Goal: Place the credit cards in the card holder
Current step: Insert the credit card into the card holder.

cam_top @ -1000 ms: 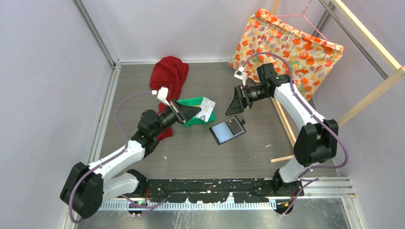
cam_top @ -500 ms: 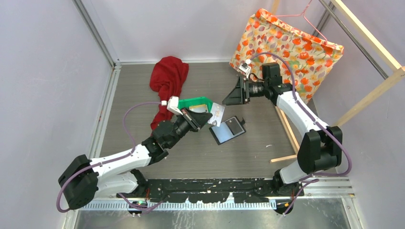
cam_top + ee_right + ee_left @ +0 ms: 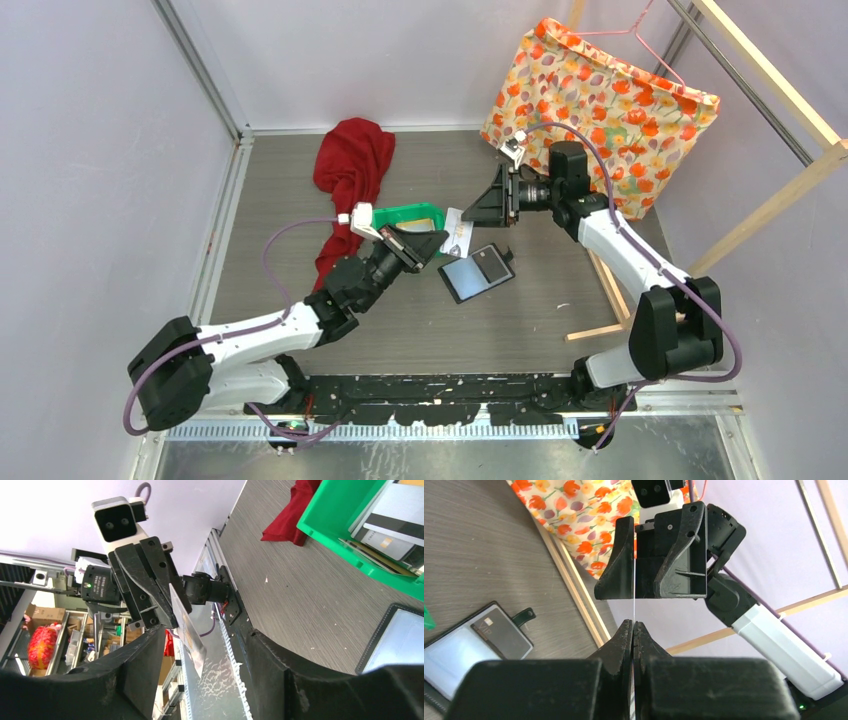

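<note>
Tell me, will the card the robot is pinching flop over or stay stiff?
Probably stiff: the card stands out straight past the left gripper, which pinches only one end. Edge-on it looks very thin, so it is likely light. Its smooth-looking faces may be slippery, so the open right gripper would need to squeeze squarely.

You can count a left claw (image 3: 440, 241) and a right claw (image 3: 489, 208), one card holder (image 3: 464, 279), one green bin (image 3: 400, 212), one red cloth (image 3: 352, 160), one floral bag (image 3: 600, 90), and at least five credit cards (image 3: 458, 235).
</note>
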